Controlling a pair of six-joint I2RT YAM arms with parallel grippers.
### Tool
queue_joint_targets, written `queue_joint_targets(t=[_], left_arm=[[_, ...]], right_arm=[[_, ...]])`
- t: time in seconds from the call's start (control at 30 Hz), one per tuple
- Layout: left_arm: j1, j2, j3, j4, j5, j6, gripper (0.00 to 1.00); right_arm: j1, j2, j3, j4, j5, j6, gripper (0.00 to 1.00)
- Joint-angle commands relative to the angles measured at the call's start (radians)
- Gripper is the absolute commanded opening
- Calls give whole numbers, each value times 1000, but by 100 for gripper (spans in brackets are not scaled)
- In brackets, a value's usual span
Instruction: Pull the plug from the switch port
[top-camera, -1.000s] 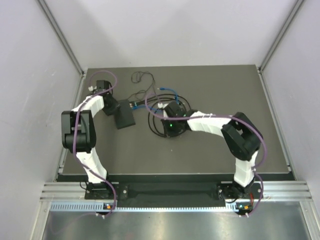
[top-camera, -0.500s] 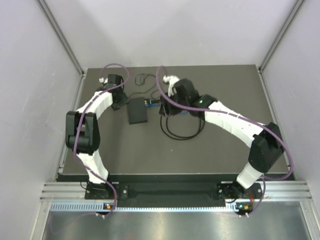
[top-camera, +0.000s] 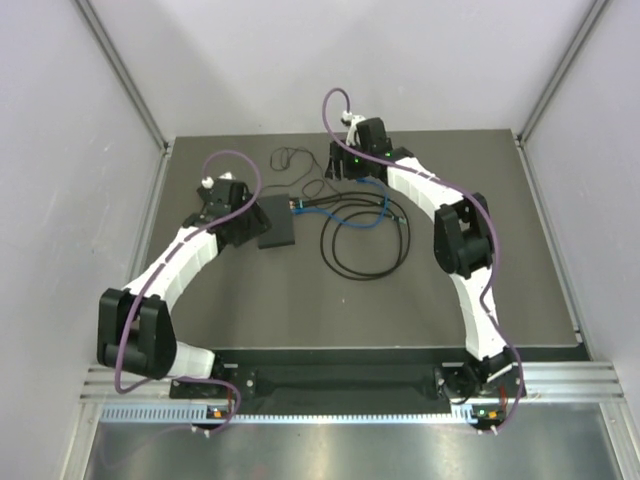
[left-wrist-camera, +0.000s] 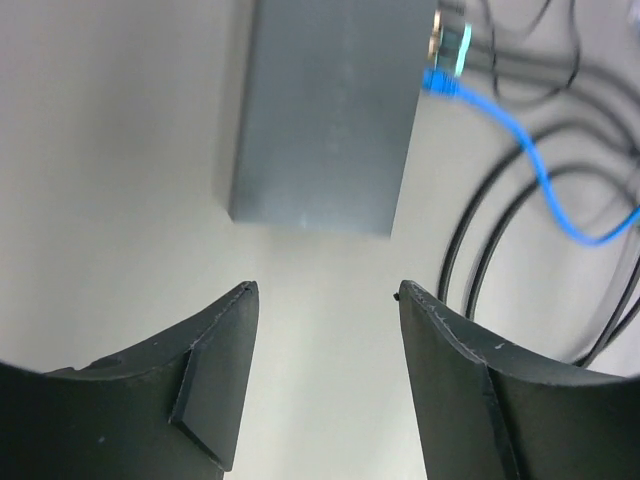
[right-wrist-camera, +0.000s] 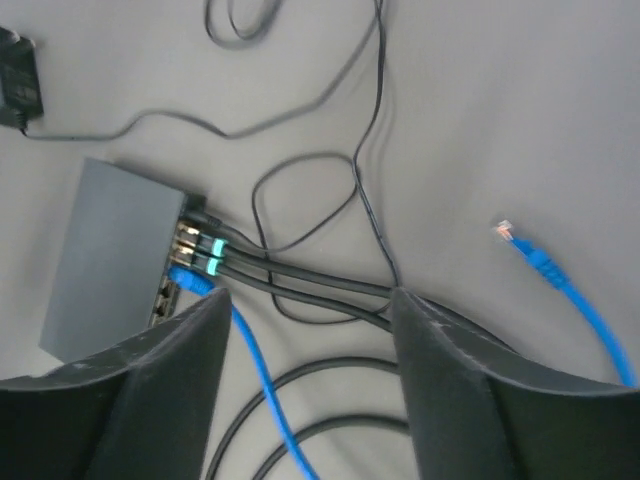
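The switch (top-camera: 277, 222) is a flat black box, and its port edge (right-wrist-camera: 165, 290) faces right. Three plugs sit in that edge: two black ones with teal collars (right-wrist-camera: 207, 250) and a blue plug (right-wrist-camera: 190, 280) (left-wrist-camera: 440, 82) beside them. My left gripper (left-wrist-camera: 325, 295) (top-camera: 243, 223) is open just short of the box's (left-wrist-camera: 325, 110) left end, with nothing between its fingers. Above the cables behind the box, my right gripper (right-wrist-camera: 308, 298) (top-camera: 345, 170) hangs open and empty.
The blue cable's free end (right-wrist-camera: 512, 236) lies loose on the table to the right. Thick black cables loop (top-camera: 365, 255) to the right of the switch. A thin cord (top-camera: 290, 160) runs back to a small black adapter block (right-wrist-camera: 20, 85).
My right gripper has opened and risen toward the back of the table. My left gripper has opened wider. The switch has slid right and back since a second ago.
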Motion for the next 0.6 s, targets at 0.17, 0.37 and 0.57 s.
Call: queue_joint_targets(t=[0.17, 0.37, 0.57], left_arm=[[-57, -76, -78, 90, 57, -82, 56], [-80, -24, -164, 133, 0, -235, 41], [-87, 73, -161, 180, 6, -266, 37]], right_arm=[[-10, 146, 99, 171, -241, 125, 53], [-7, 226, 150, 190, -266, 148, 48], [1, 283, 185, 170, -295, 169, 36]])
